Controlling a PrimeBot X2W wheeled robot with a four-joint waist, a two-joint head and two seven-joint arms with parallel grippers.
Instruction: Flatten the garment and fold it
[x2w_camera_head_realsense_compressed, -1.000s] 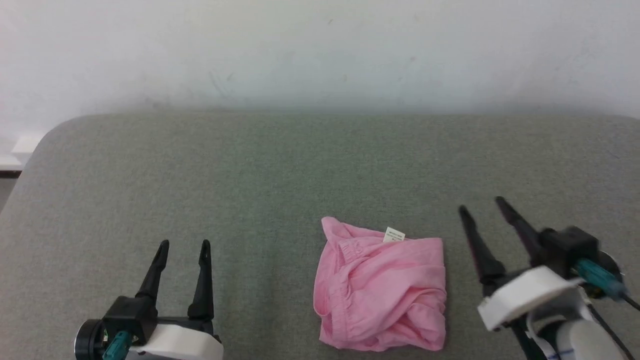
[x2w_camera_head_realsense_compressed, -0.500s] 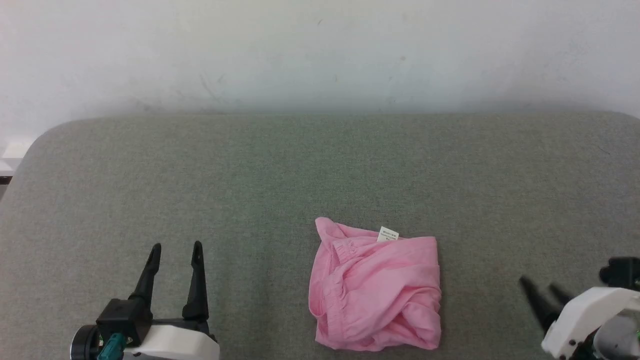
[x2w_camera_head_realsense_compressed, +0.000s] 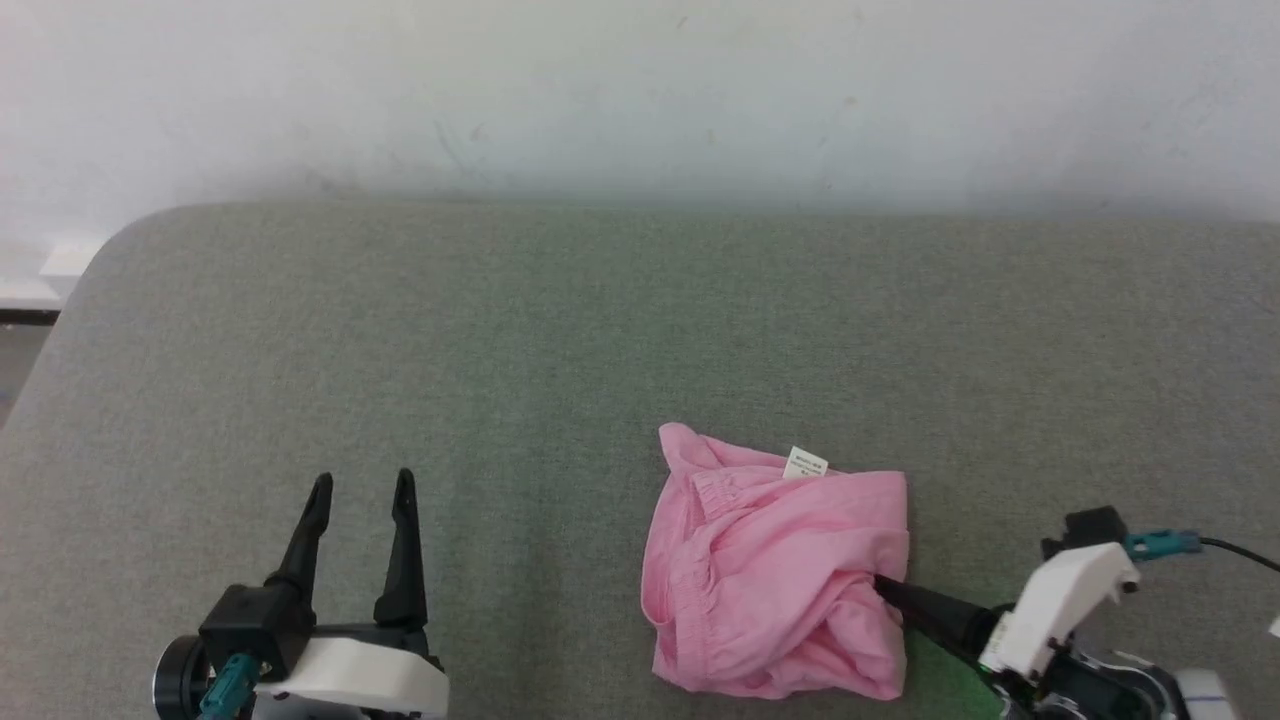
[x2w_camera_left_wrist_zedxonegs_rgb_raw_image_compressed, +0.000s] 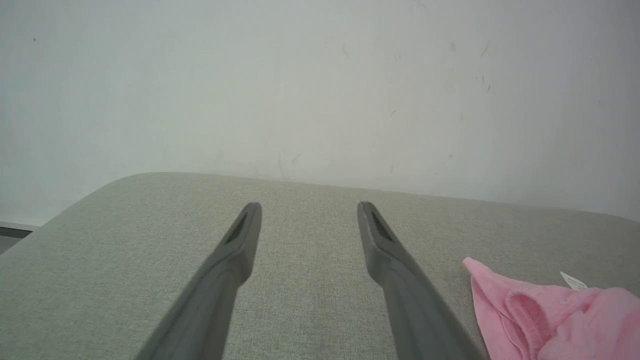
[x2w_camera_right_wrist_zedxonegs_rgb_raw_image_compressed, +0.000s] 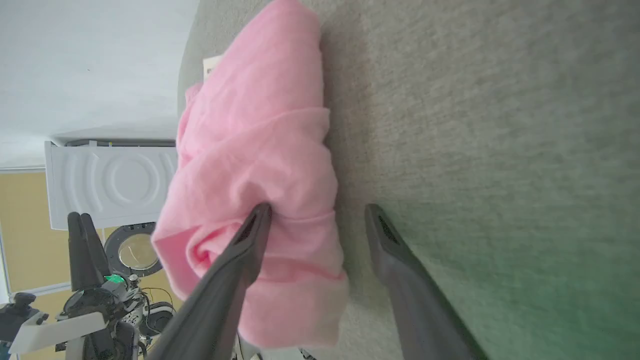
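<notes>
The pink garment (x2w_camera_head_realsense_compressed: 775, 570) is lying bunched on the grey cushion (x2w_camera_head_realsense_compressed: 500, 350), near and right of the middle. The right gripper (x2w_camera_right_wrist_zedxonegs_rgb_raw_image_compressed: 315, 212) is holding its 2 fingers wide, 1 touching the garment's right fold. The left gripper (x2w_camera_head_realsense_compressed: 362, 480) is hovering wide and empty, well to the left.

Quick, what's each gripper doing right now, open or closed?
Left gripper: open, empty.
Right gripper: open, one finger against the garment, not gripping it.

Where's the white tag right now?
In the head view, the white tag sits at the far edge of the pink garment, right of centre.
</notes>
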